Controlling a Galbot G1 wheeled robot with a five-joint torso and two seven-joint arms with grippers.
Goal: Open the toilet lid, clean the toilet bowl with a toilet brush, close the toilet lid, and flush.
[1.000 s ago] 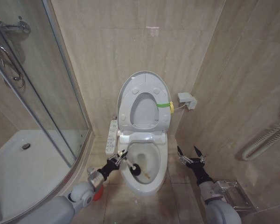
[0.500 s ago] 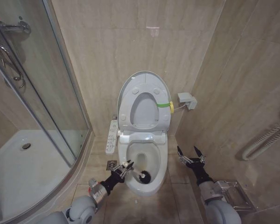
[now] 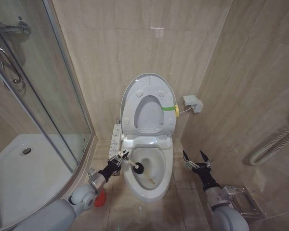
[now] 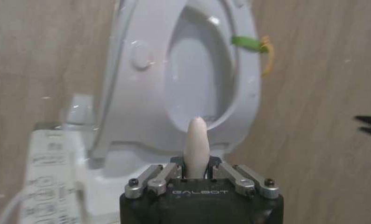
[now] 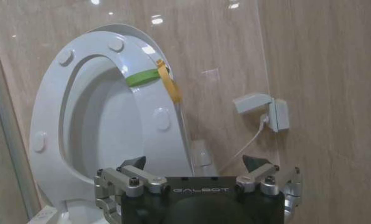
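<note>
The toilet lid (image 3: 149,83) stands raised against the back wall, with the ring seat and its yellow-green band folded up in front of it. Below lies the white toilet bowl (image 3: 159,180) with a brownish stain inside. My left gripper (image 3: 117,160) is shut on the pale handle of the toilet brush (image 3: 138,168), whose dark head sits inside the bowl near its left wall. The left wrist view shows the handle (image 4: 196,140) between the shut fingers, pointing at the lid (image 4: 132,65). My right gripper (image 3: 197,160) waits open to the right of the bowl, nothing in it; the right wrist view has the gripper (image 5: 198,164) facing the lid (image 5: 51,98).
A red brush holder (image 3: 100,197) stands on the floor left of the bowl. The bidet control strip (image 3: 115,138) runs along the bowl's left side. A glass shower enclosure (image 3: 48,96) stands to the left. A wall box (image 3: 192,103) and a metal rack (image 3: 243,199) are on the right.
My left arm has reached forward and to the left, and the brush head has moved from the bowl's front part to its left inner side. The right arm has stayed still.
</note>
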